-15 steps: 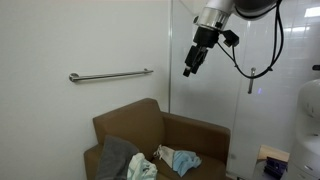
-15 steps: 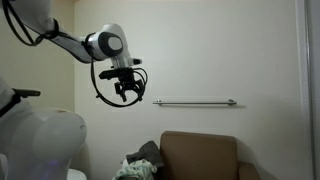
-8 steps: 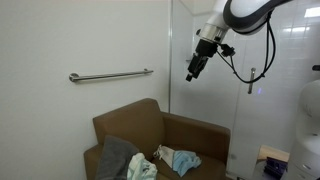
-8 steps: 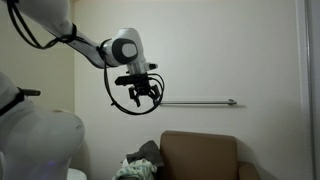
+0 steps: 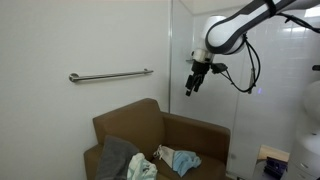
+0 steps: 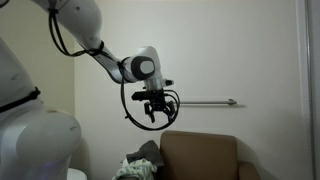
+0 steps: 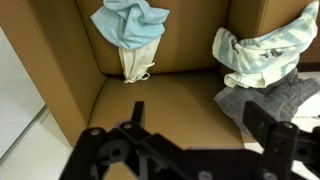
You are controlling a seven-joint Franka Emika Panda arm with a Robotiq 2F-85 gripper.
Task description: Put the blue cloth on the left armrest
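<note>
Over a brown armchair [image 5: 150, 125], your gripper [image 5: 189, 91] hangs high in the air beside a wall-mounted grab bar [image 5: 110, 75], jaws spread wide with nothing between them in the wrist view. The blue cloth [image 7: 130, 25] lies bunched on the seat against the chair's inner wall, near one armrest [image 5: 203, 126] and well below the fingers.

The main risk is a wrong grab. A striped cloth [image 7: 262, 50] and a grey cloth [image 7: 275, 100] lie over the chair's other armrest, and a pale piece hangs from the blue bundle, so a loose pinch may lift the wrong fabric or drag two at once. Descend off-line and the fingers may strike the chair wall behind the cloth. The armrest top looks narrow, and a lopsided drape would likely slide off. These views do not settle which arm counts as left.
</note>
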